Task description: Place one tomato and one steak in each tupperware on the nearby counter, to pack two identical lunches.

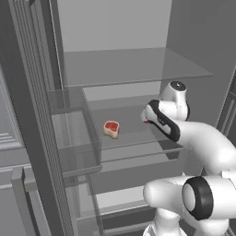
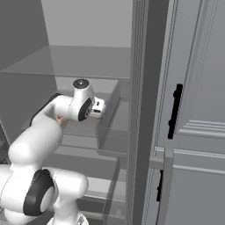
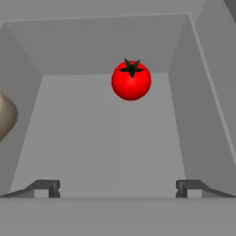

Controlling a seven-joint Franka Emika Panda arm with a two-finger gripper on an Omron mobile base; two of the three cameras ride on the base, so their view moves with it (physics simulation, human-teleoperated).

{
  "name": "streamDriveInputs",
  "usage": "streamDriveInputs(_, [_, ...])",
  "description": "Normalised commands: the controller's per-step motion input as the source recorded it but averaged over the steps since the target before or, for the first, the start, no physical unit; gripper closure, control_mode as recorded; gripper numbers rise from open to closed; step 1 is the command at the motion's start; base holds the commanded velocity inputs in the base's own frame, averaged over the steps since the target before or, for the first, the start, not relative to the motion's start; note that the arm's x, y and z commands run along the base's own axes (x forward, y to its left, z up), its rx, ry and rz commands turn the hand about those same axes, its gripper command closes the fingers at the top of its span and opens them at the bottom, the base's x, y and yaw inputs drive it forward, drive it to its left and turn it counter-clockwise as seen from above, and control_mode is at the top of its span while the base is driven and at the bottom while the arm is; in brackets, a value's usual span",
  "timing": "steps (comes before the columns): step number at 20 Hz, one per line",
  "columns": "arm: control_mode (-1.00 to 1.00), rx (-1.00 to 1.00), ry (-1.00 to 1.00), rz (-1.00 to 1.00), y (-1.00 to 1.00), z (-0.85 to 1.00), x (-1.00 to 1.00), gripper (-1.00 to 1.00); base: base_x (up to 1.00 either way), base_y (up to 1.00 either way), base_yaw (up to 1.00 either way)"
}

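Note:
A red tomato [image 3: 131,80] with a dark green stem sits toward the back of a grey fridge shelf [image 3: 106,138], straight ahead of my gripper [image 3: 117,189]. The gripper is open, its two dark fingertips [image 3: 46,188] spread wide with nothing between them, a good distance short of the tomato. A steak [image 1: 111,128], red with a tan rim, lies on the same shelf to the left of my hand [image 1: 159,119]; its tan edge [image 3: 5,115] shows at the left of the hand view. The counter is out of view.
My arm reaches into an open fridge with a glass shelf [image 1: 133,64] above and lower shelves [image 1: 133,159] beneath. Door bins [image 1: 73,133] stand at the left. A grey panelled door with a black handle [image 2: 176,110] is at the right.

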Motion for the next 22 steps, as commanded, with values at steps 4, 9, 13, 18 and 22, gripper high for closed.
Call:
streamDriveInputs(4, [-1.0, 0.0, -0.02, 0.0, -0.1, -0.37, 0.31, -1.0, 0.0, 0.0, 0.0])
streamDriveInputs(9, [-1.0, 0.03, -0.07, 0.0, -0.13, -0.2, 0.22, -1.0, 0.0, 0.0, 0.0])
streamDriveInputs(13, [-1.0, 0.02, 0.0, 0.0, -0.02, 0.0, 0.4, -1.0, 0.0, 0.0, 0.0])
streamDriveInputs(18, [-1.0, 0.0, 0.0, 0.0, 0.0, -0.1, 0.39, -1.0, 0.0, 0.0, 0.0])
streamDriveInputs(22, [-1.0, 0.0, 0.0, 0.0, 0.0, -0.17, 0.4, -1.0, 0.0, 0.0, 0.0])
